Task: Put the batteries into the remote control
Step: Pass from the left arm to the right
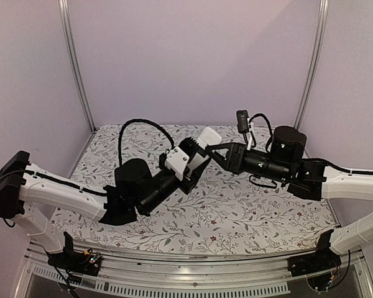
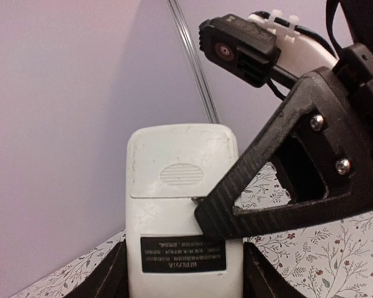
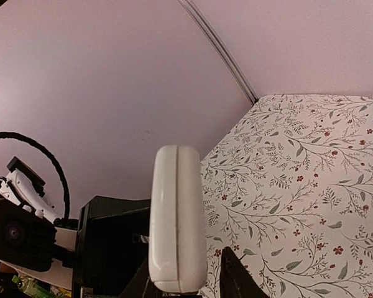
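The white remote control (image 1: 209, 136) is held up in the air over the back middle of the table. My left gripper (image 1: 196, 158) is shut on its lower end. In the left wrist view the remote (image 2: 174, 186) shows its plain back, with a closed ridged cover and a black label, between my left gripper's (image 2: 183, 276) fingers. My right gripper (image 1: 216, 151) straddles the remote; one of its fingers (image 2: 267, 174) touches the back at the cover seam. In the right wrist view the remote (image 3: 177, 211) stands edge-on in my right gripper (image 3: 186, 280), with a gap beside the right finger. The batteries are not in view.
A floral cloth (image 1: 236, 205) covers the table. Lilac walls with metal corner posts (image 1: 78, 68) close in the back and sides. The right wrist camera (image 2: 236, 46) and its cable hang just above the remote.
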You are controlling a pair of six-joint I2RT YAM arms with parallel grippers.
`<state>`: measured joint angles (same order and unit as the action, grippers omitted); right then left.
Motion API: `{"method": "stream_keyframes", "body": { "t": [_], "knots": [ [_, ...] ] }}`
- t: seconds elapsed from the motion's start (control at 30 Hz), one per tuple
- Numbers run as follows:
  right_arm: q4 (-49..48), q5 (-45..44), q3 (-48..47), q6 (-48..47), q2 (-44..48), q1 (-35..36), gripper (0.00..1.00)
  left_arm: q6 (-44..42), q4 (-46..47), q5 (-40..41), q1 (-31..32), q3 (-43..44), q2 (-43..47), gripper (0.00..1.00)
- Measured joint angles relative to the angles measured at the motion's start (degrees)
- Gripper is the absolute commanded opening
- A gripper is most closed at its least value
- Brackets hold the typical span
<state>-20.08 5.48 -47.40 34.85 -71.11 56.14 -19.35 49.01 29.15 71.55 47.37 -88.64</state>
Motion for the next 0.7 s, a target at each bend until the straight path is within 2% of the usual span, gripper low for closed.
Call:
{"method": "stream_keyframes", "body": {
  "t": [0.17, 0.43, 0.5, 0.63, 0.7],
  "knots": [
    [2.8, -1.2, -2.9, -2.8, 2.8, -0.1, 0.31, 1.2, 1.3, 0.0, 0.0, -0.1, 1.2, 0.0],
    [4.0, -1.0, -4.1, -4.3, 1.3, -0.1, 0.28, 1.8, 1.3, -0.1, 0.0, -0.1, 1.2, 0.0],
    [4.2, -0.9, -4.6, -4.5, 0.8, -0.1, 0.24, 1.8, 1.3, -0.1, 0.0, -0.1, 1.2, 0.0],
    [4.2, -0.5, -4.9, -5.0, 0.1, -0.1, 0.1, 1.8, 1.1, 0.0, 0.0, -0.1, 1.2, 0.0],
    [4.2, -0.4, -5.1, -4.4, -0.2, -0.1, 0.08, 1.6, 1.0, 0.2, 0.0, -0.1, 1.2, 0.0]
  ]
}}
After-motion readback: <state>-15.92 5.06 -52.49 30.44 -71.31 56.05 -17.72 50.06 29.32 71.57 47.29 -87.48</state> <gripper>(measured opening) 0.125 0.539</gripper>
